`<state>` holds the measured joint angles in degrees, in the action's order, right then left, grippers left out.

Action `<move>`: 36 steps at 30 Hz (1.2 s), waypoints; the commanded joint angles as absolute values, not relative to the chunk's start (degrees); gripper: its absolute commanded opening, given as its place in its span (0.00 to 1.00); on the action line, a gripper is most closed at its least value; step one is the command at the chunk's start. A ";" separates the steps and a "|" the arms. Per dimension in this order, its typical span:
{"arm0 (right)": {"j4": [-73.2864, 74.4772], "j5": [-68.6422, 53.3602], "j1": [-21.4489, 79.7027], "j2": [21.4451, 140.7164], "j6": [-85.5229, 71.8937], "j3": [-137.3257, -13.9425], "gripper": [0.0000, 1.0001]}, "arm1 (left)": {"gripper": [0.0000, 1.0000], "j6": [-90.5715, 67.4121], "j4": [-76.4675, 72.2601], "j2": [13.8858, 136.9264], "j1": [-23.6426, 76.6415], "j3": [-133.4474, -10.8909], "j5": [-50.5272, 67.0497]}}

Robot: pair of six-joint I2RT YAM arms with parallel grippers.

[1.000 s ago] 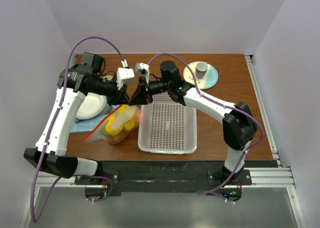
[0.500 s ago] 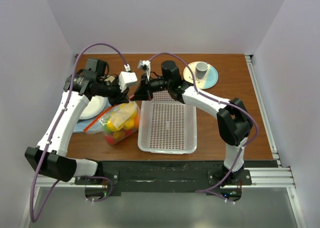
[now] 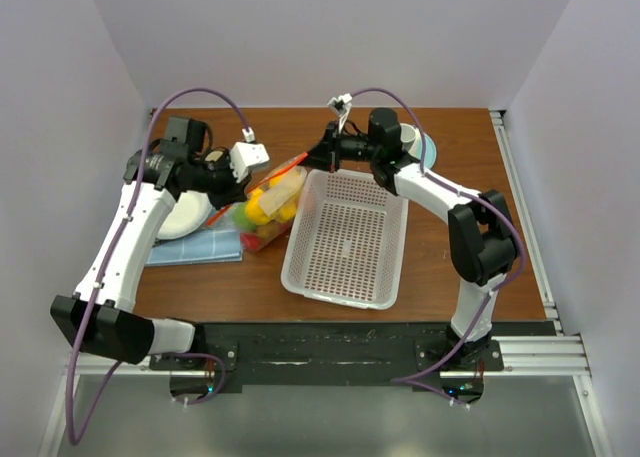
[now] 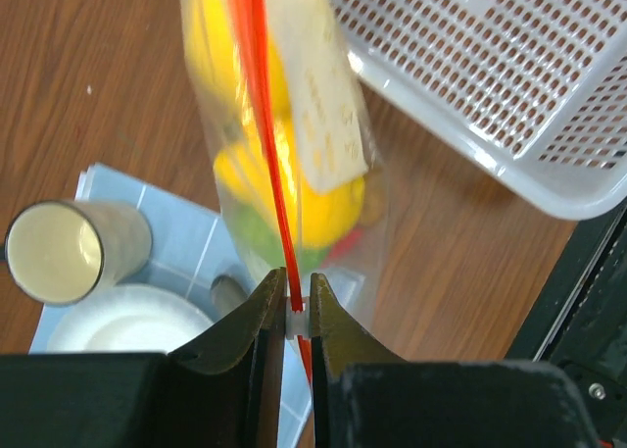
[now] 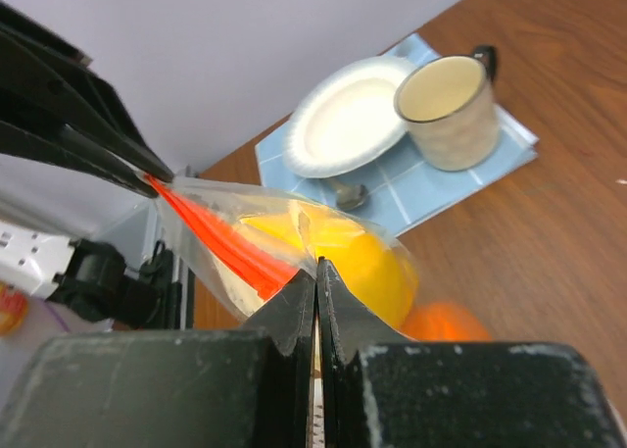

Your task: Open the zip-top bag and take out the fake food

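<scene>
The zip-top bag (image 3: 272,199) hangs stretched between both grippers above the table, left of the white basket. Its orange-red zip strip (image 4: 266,124) runs straight away from my left gripper (image 4: 296,306), whose jaws are shut on the white slider partway along the strip. My right gripper (image 5: 316,268) is shut on the bag's clear plastic edge beside the strip (image 5: 216,237). The fake food (image 3: 260,207) sits inside the bag: yellow pieces (image 4: 328,208), some green, and an orange one (image 5: 446,323). In the top view my left gripper (image 3: 240,191) and right gripper (image 3: 310,160) hold separate spots on the bag.
The white perforated basket (image 3: 345,239) lies skewed at the middle, its corner close under the bag. At the left, a white plate (image 3: 185,217), a mug (image 4: 61,254) and a spoon rest on a blue cloth (image 3: 195,247). Behind my right arm stands a plate (image 3: 428,155).
Both grippers have come down a little and carried the bag back and to the right. My right gripper has shut on the bag's edge. The basket has turned askew.
</scene>
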<state>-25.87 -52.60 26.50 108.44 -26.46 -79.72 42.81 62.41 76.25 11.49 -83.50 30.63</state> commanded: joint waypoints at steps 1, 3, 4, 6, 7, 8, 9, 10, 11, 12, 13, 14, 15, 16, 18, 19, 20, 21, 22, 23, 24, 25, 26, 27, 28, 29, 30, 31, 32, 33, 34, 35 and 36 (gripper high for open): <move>-31.55 -46.67 24.08 106.43 -28.56 -78.49 0.00 | 0.00 47.28 68.99 74.44 5.81 -83.58 29.00; -32.17 -46.76 24.08 107.14 -29.09 -78.31 0.00 | 0.00 49.04 70.75 74.01 3.44 -83.24 29.09; -32.43 -46.76 24.17 107.40 -29.35 -78.22 0.00 | 0.00 49.48 71.27 73.66 2.99 -82.97 29.00; -32.61 -46.58 24.17 107.58 -29.53 -78.22 0.00 | 0.00 50.36 72.42 72.08 2.46 -81.31 28.48; -32.69 -46.67 24.08 107.67 -29.62 -78.14 0.00 | 0.00 50.36 72.42 71.37 2.37 -80.52 28.22; -32.96 -46.76 24.08 107.67 -29.88 -78.13 0.00 | 0.00 50.62 72.25 70.58 2.46 -79.90 27.86; -33.22 -46.84 24.08 107.58 -30.06 -78.13 0.00 | 0.00 50.54 72.16 69.45 2.37 -78.67 27.86; -33.40 -46.93 24.17 107.40 -30.15 -78.05 0.00 | 0.00 50.54 72.07 69.00 2.37 -78.23 27.86; -34.36 -47.02 24.08 107.40 -30.93 -77.87 0.00 | 0.00 50.36 72.24 68.65 2.37 -77.87 27.95; -34.80 -47.37 24.08 107.32 -31.37 -77.61 0.00 | 0.00 50.27 72.33 68.47 2.37 -77.61 28.21; -34.72 -47.37 24.08 107.31 -31.29 -77.43 0.00 | 0.00 50.36 72.77 68.55 2.46 -77.61 28.30; -34.54 -47.29 24.17 107.14 -31.20 -77.00 0.00 | 0.00 50.27 73.03 68.55 2.46 -77.78 28.30; -34.19 -47.11 24.08 106.88 -30.94 -76.82 0.00 | 0.00 50.27 73.39 68.73 2.37 -78.04 28.30; -34.02 -47.11 24.08 106.70 -30.42 -76.73 0.00 | 0.00 50.45 74.35 68.90 2.37 -78.22 28.04; -33.75 -46.85 24.08 106.26 -30.24 -75.94 0.00 | 0.00 50.80 74.97 68.82 2.37 -78.31 27.07; -34.01 -46.93 24.08 106.17 -30.23 -75.76 0.00 | 0.00 51.06 75.06 68.56 2.37 -78.14 26.81; -34.19 -46.93 24.08 106.26 -30.41 -75.41 0.00 | 0.00 50.98 74.97 68.38 2.37 -77.79 26.55; -34.45 -47.02 24.08 106.17 -30.58 -75.24 0.00 | 0.00 51.24 74.88 68.03 2.37 -77.70 26.46; -35.15 -47.20 24.08 106.26 -31.02 -75.06 0.00 | 0.00 51.24 74.88 67.94 2.37 -77.70 26.46; -35.42 -47.28 24.08 106.35 -31.29 -74.71 0.00 | 0.00 51.07 74.97 67.94 2.37 -77.87 26.28; -35.51 -47.29 24.17 106.17 -31.29 -74.53 0.00 | 0.03 50.98 75.06 68.03 2.37 -78.13 26.37; -36.03 -47.37 24.00 106.17 -31.72 -74.36 0.00 | 0.07 50.72 75.41 68.20 2.37 -78.40 26.45; -36.38 -47.46 23.99 106.26 -31.82 -74.09 0.00 | 0.20 50.45 75.41 68.38 2.29 -79.27 26.63; -36.56 -47.63 24.08 106.35 -32.08 -74.00 0.00 | 0.28 50.28 75.32 68.47 2.37 -79.97 26.89; -37.35 -48.16 24.17 106.35 -32.69 -73.92 0.00 | 0.33 48.27 74.80 68.81 2.37 -80.94 27.33; -37.79 -48.34 24.17 106.43 -33.04 -73.57 0.00 | 0.48 47.30 74.71 70.38 2.46 -84.17 29.16; -38.31 -48.60 24.26 106.44 -33.48 -73.39 0.00 | 0.56 46.24 74.62 71.44 2.46 -86.29 30.57; -39.10 -48.69 24.26 106.44 -34.18 -73.21 0.00 | 0.59 43.71 74.18 72.59 2.55 -88.66 32.06; -39.55 -48.78 24.26 106.17 -34.36 -72.69 0.00 | 0.64 42.20 73.31 74.77 2.55 -92.51 34.95; -39.72 -48.78 24.52 106.08 -34.54 -72.51 0.00 | 0.66 40.62 72.08 75.75 2.64 -93.94 36.29; -39.73 -48.78 24.70 106.00 -34.54 -72.42 0.00 | 0.68 37.21 68.94 76.63 3.42 -95.61 38.04; -39.55 -48.78 24.78 105.65 -34.54 -72.33 0.00 | 0.70 34.83 66.21 77.42 4.12 -95.62 37.97; -39.55 -48.87 25.13 105.56 -34.54 -72.33 0.00 | 0.70 32.54 60.27 77.52 5.17 -95.19 37.45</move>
